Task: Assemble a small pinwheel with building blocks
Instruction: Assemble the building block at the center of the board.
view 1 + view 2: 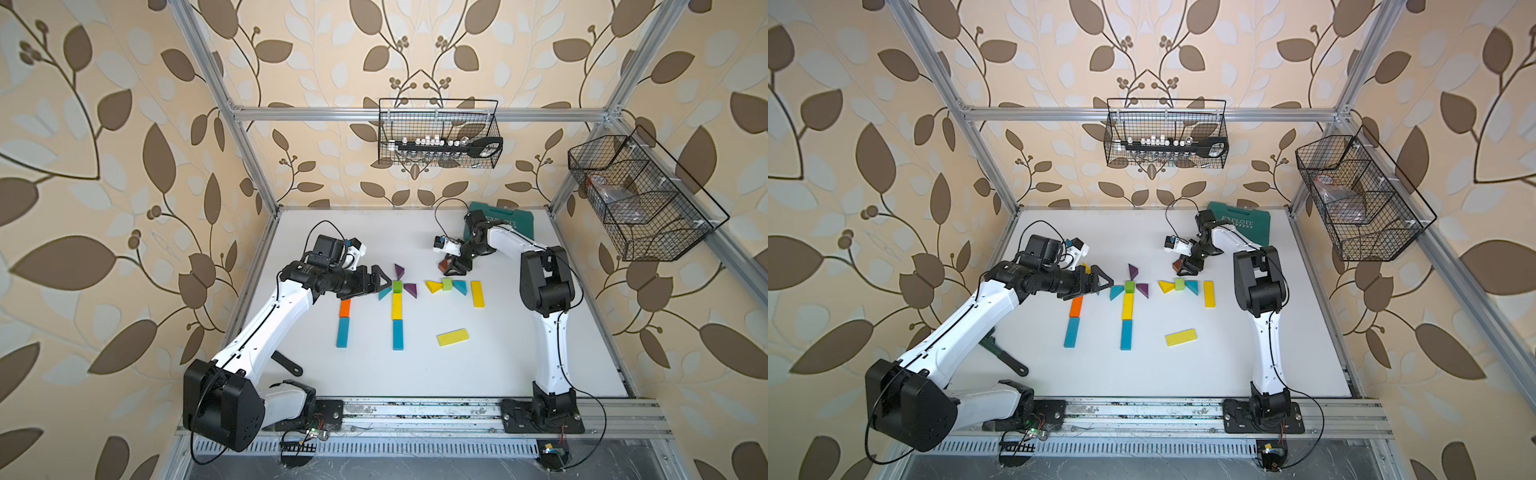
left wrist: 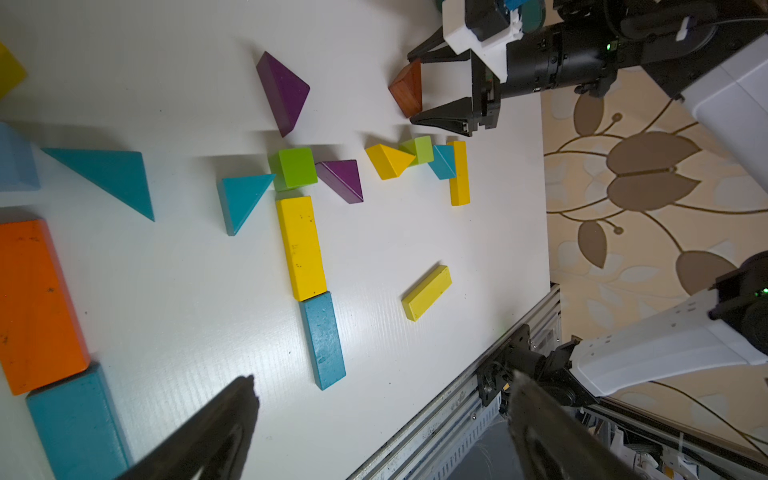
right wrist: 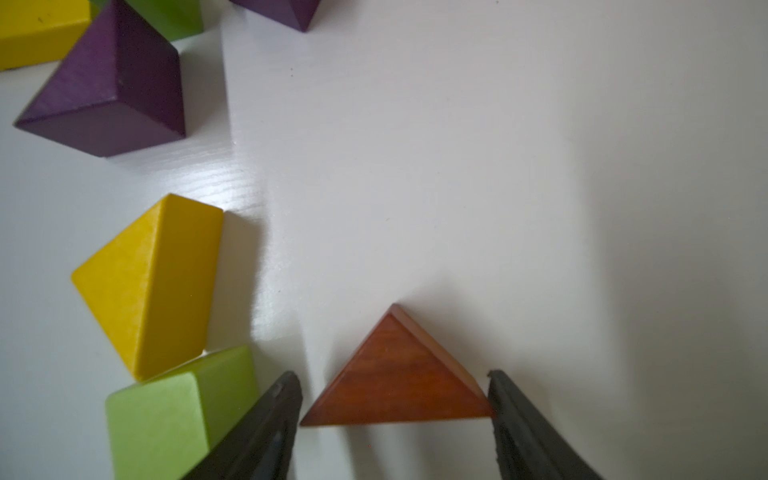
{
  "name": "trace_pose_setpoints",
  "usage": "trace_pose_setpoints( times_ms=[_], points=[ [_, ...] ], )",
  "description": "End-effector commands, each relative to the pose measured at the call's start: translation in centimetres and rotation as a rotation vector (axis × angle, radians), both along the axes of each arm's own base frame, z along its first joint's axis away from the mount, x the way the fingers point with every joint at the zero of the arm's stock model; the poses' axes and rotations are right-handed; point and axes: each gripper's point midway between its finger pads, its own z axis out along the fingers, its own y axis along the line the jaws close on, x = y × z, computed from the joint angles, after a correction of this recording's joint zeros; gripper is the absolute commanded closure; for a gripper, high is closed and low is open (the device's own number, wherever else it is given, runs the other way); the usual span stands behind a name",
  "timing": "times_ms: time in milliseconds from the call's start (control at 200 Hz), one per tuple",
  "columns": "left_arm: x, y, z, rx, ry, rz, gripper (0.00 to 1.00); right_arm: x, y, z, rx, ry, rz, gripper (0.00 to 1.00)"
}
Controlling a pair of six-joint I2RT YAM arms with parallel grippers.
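Observation:
A brown wedge point(image 3: 399, 386) lies on the white table point(image 1: 498, 365) just behind a green cube point(image 1: 447, 284). A yellow wedge point(image 1: 433, 286) and a teal wedge point(image 1: 460, 286) flank that cube. My right gripper point(image 1: 451, 268) straddles the brown wedge, open, with a thin gap at one finger point(image 3: 274, 411). Farther left, a second green cube point(image 1: 397, 286) carries two purple wedges point(image 1: 399, 271), a teal wedge point(image 1: 384, 293) and a stem made of a yellow bar point(image 1: 397, 306) and a teal bar point(image 1: 398, 334). My left gripper point(image 1: 374, 286) hovers beside that cube, wide open and empty.
An orange bar point(image 1: 345, 308) and a teal bar point(image 1: 343, 332) lie end to end at the left. A yellow bar point(image 1: 477, 294) and a loose yellow bar point(image 1: 452, 337) are at the right. The teal EXPLOIT case point(image 1: 503, 220) stands at the back, and a black tool point(image 1: 286, 363) lies under the left arm.

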Motion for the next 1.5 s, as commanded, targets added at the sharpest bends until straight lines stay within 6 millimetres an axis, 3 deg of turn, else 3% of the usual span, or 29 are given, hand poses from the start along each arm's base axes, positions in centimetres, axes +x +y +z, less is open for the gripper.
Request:
trace_pose_setpoints(
  times_ms=[0,145,385,485,580,690,850,1210,1500],
  points=[
    [-0.2,0.1,0.3,-0.009,-0.014,-0.016,0.04,0.4,0.2,0.2,0.005,0.003,-0.002,0.26],
    [-0.2,0.2,0.3,-0.009,-0.014,-0.015,0.03,0.6,0.0,1.7,0.014,0.002,-0.02,0.26],
    [-0.2,0.2,0.1,-0.012,-0.006,-0.017,0.03,0.3,0.4,7.4,0.176,0.03,-0.092,0.24],
    [-0.3,0.2,0.2,-0.015,-0.009,-0.018,0.03,1.7,0.4,8.4,0.217,0.068,-0.272,0.22],
    [-0.3,0.2,0.2,-0.014,-0.012,-0.017,0.03,4.2,-0.3,8.7,0.263,0.138,-0.59,0.23],
    [-0.2,0.2,0.1,-0.012,-0.01,-0.016,0.03,5.6,-1.5,7.2,0.227,0.211,-0.942,0.26],
    [-0.3,0.2,0.0,-0.014,-0.001,-0.017,0.03,5.2,-1.7,4.2,0.036,0.136,-1.129,0.4],
    [-0.3,0.2,-0.6,-0.005,0.009,-0.022,0.03,4.4,-1.5,0.9,-0.121,0.125,-1.19,0.54],
    [-0.1,0.0,-0.9,-0.011,0.019,-0.031,0.03,3.0,-0.8,-0.1,-0.125,0.175,-1.188,0.64]
  ],
)
